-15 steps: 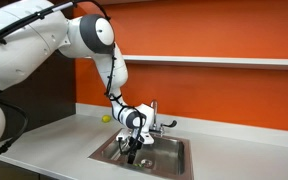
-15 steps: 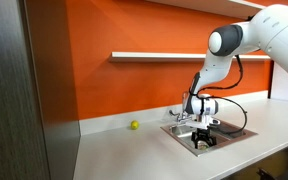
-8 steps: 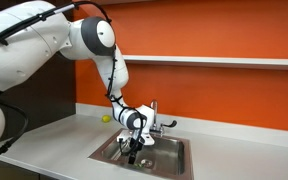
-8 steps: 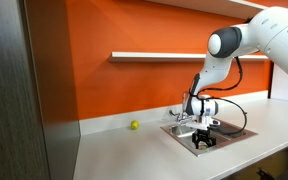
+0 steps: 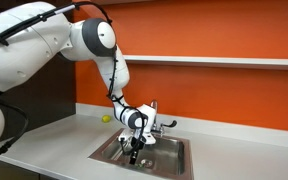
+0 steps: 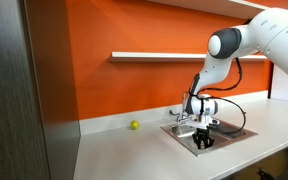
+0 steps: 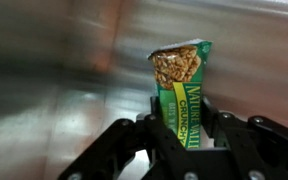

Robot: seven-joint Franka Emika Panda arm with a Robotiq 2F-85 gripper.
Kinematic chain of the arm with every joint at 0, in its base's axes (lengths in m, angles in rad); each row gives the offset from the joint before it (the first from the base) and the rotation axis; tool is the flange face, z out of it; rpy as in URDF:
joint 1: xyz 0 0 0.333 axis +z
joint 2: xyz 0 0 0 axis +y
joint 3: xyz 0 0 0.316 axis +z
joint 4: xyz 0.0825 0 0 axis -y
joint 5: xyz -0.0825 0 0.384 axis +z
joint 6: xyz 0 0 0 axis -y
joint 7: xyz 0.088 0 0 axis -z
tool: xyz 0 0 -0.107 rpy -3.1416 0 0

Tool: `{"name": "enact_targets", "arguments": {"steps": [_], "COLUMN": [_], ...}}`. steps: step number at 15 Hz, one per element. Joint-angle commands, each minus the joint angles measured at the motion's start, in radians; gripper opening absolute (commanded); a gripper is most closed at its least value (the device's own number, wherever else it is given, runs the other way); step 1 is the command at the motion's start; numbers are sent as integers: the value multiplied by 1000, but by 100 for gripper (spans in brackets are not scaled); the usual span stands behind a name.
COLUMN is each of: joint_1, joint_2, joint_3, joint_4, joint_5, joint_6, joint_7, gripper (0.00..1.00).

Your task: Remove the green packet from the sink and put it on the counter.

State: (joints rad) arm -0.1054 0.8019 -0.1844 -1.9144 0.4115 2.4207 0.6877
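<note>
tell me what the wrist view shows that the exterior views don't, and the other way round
Only the wrist view: the small green granola-bar packet, upright with its print showing, and the black jaws closed on its sides. Only the exterior views: the round yellow-green ball on the light grey-white counter, the orange wall, the thin grey shelf, the chrome faucet and the white arm. Both: the gripper down inside the stainless-steel sink basin.
</note>
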Motion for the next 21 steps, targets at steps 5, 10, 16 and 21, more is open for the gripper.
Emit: {"name": "enact_targets", "arguments": {"steps": [5,10,16,21], "joint_1": [-19,-8,0,3], "joint_2": [18,-16,-55,-90], "joint_3": [13,-3,-23,-31], "joint_4": [39,25,10,4], "joint_5": [2,-11,-26,-41], "joint_6": [-24,-24,-31,-51], "joint_7": [8,17,24,27], "gripper": [16,16,16,16]}}
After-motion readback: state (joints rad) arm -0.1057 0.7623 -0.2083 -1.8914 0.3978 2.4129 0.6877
